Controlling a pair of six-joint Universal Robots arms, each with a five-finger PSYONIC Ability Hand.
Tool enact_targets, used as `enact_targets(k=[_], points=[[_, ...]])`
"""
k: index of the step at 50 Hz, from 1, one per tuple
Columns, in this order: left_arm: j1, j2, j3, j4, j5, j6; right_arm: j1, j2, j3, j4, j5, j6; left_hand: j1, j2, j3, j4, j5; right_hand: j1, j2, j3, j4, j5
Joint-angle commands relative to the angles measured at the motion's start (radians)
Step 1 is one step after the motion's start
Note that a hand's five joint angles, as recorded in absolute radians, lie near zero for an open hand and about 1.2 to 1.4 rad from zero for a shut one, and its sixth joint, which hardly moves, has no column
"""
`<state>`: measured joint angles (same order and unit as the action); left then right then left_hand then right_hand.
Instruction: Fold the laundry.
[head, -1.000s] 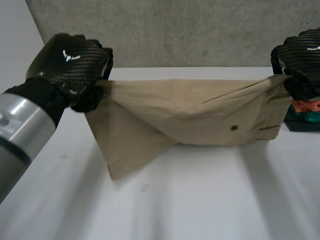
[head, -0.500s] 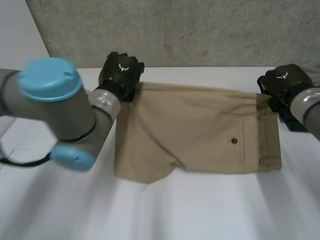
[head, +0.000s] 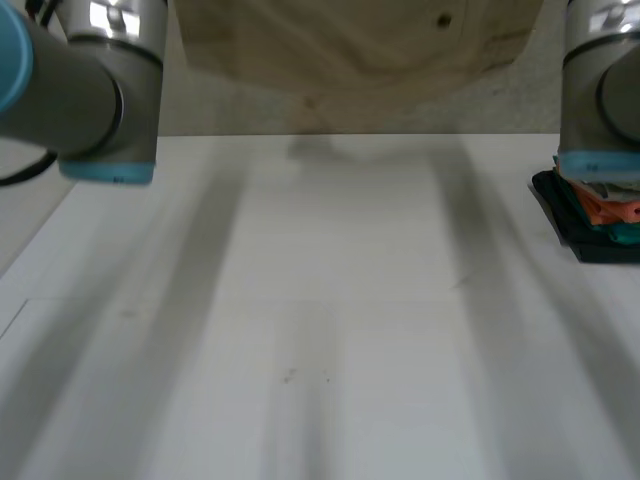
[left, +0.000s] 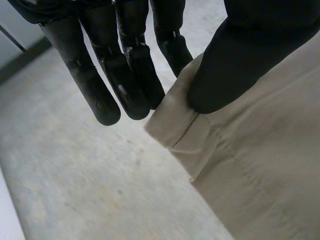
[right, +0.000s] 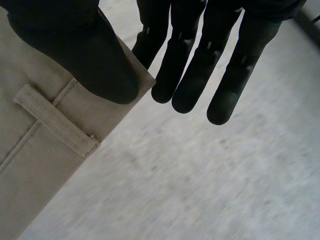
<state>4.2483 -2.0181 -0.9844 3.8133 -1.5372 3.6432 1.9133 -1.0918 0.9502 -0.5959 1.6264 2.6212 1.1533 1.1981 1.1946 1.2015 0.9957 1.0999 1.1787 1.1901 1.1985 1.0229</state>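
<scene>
now my left hand (left: 235, 60) pinches a corner of the tan shorts (head: 350, 40), thumb against fingers; my right hand (right: 95, 60) pinches the waistband corner, above the surface (head: 330, 320).

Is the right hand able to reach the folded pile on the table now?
Probably not yet: the right hand pinches a corner of the raised shorts; nothing else blocks the pile.

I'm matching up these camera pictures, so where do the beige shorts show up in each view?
Head view: beige shorts hang above the far end of the table, between the left arm and right arm.
Left wrist view: a corner pinched under the left hand thumb.
Right wrist view: the belt-loop corner pinched under the right hand thumb.
Shared landmark: the grey concrete wall behind the cloth.
</scene>
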Motion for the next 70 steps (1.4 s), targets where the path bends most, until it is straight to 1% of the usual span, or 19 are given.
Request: enact_targets(k=[1, 10, 17, 25, 29, 34, 39, 43, 44, 45, 49, 52, 57, 64, 65, 67, 68, 69, 70], points=[[-0.014, 0.045, -0.32, -0.043, -0.004, -0.003, 0.003, 0.056, 0.145, 0.09, -0.02, 0.0, 0.243, 0.198, 0.202, 0.195, 0.226, 0.296, 0.218, 0.206, 0.198, 0.199], [-0.054, 0.033, -0.58, -0.244, -0.093, -0.005, -0.007, 0.141, 0.367, 0.172, -0.128, -0.004, 0.243, 0.198, 0.202, 0.195, 0.226, 0.296, 0.218, 0.206, 0.198, 0.199], [-0.126, 0.105, -0.707, -0.432, -0.159, -0.005, -0.008, 0.087, 0.525, 0.402, -0.151, -0.062, 0.243, 0.198, 0.202, 0.195, 0.226, 0.296, 0.218, 0.206, 0.198, 0.199], [-0.203, 0.331, -0.758, -0.869, -0.192, -0.008, -0.036, -0.245, 0.712, 0.839, -0.192, -0.373, 0.243, 0.198, 0.202, 0.195, 0.226, 0.296, 0.218, 0.206, 0.198, 0.199], [-0.309, 0.407, -0.767, -1.162, -0.182, -0.011, -0.089, -0.391, 0.789, 1.001, -0.204, -0.516, 0.243, 0.198, 0.202, 0.195, 0.226, 0.296, 0.218, 0.206, 0.198, 0.199], [-0.422, 0.424, -0.764, -1.317, -0.178, -0.009, -0.138, -0.516, 0.884, 1.111, -0.229, -0.622, 0.243, 0.198, 0.202, 0.195, 0.226, 0.296, 0.218, 0.206, 0.198, 0.199], [-0.427, 0.401, -0.737, -1.266, -0.179, 0.006, -0.158, -0.545, 0.921, 1.116, -0.295, -0.644, 0.243, 0.198, 0.202, 0.195, 0.226, 0.296, 0.218, 0.206, 0.198, 0.199], [-0.334, 0.283, -0.645, -1.074, -0.184, 0.009, -0.168, -0.513, 0.891, 1.029, -0.333, -0.607, 0.243, 0.198, 0.202, 0.195, 0.226, 0.296, 0.218, 0.206, 0.198, 0.199], [-0.308, 0.254, -0.619, -1.033, -0.184, 0.012, -0.171, -0.449, 0.859, 0.948, -0.33, -0.552, 0.243, 0.198, 0.202, 0.195, 0.226, 0.296, 0.218, 0.206, 0.198, 0.199], [-0.248, 0.202, -0.564, -0.944, -0.182, 0.029, -0.168, -0.412, 0.837, 0.902, -0.324, -0.517, 0.243, 0.198, 0.202, 0.195, 0.226, 0.296, 0.218, 0.206, 0.198, 0.199], [-0.138, 0.04, -0.408, -0.728, -0.181, 0.095, -0.149, -0.235, 0.711, 0.684, -0.257, -0.325, 0.243, 0.198, 0.202, 0.195, 0.226, 0.296, 0.218, 0.206, 0.198, 0.199], [-0.093, -0.103, -0.27, -0.556, -0.178, 0.167, -0.131, -0.148, 0.635, 0.555, -0.173, -0.242, 0.243, 0.198, 0.202, 0.195, 0.226, 0.296, 0.218, 0.206, 0.198, 0.199], [-0.079, -0.287, -0.094, -0.365, -0.152, 0.248, -0.08, -0.001, 0.506, 0.403, -0.111, -0.233, 0.243, 0.198, 0.202, 0.195, 0.226, 0.296, 0.218, 0.206, 0.198, 0.199], [-0.053, -0.464, 0.045, -0.242, -0.078, 0.232, -0.051, 0.231, 0.297, 0.24, -0.091, -0.205, 0.243, 0.198, 0.202, 0.195, 0.226, 0.296, 0.218, 0.206, 0.198, 0.199], [-0.056, -0.475, 0.049, -0.233, -0.075, 0.218, -0.046, 0.25, 0.285, 0.225, -0.092, -0.193, 0.078, 0.033, 0.036, 0.029, 0.061, 0.126, 0.047, 0.036, 0.027, 0.028], [-0.062, -0.484, 0.047, -0.213, -0.072, 0.183, -0.039, 0.294, 0.263, 0.193, -0.085, -0.176, -0.979, -1.024, -1.02, -1.027, -0.996, -0.925, -1.004, -1.016, -1.024, -1.023], [-0.068, -0.482, 0.043, -0.196, -0.07, 0.139, -0.04, 0.299, 0.26, 0.189, -0.088, -0.167, -0.729, -0.773, -0.77, -0.777, -0.745, -0.925, -1.004, -1.016, -1.024, -1.023], [-0.071, -0.481, 0.038, -0.189, -0.072, 0.117, -0.04, 0.296, 0.262, 0.188, -0.086, -0.156, -0.784, -0.828, -0.825, -0.832, -0.801, -0.925, -1.004, -1.016, -1.024, -1.023], [-0.074, -0.479, 0.03, -0.182, -0.072, 0.095, -0.04, 0.29, 0.266, 0.189, -0.086, -0.15, -0.97, -1.015, -1.012, -1.018, -0.987, -0.925, -1.004, -1.016, -1.024, -1.023]])
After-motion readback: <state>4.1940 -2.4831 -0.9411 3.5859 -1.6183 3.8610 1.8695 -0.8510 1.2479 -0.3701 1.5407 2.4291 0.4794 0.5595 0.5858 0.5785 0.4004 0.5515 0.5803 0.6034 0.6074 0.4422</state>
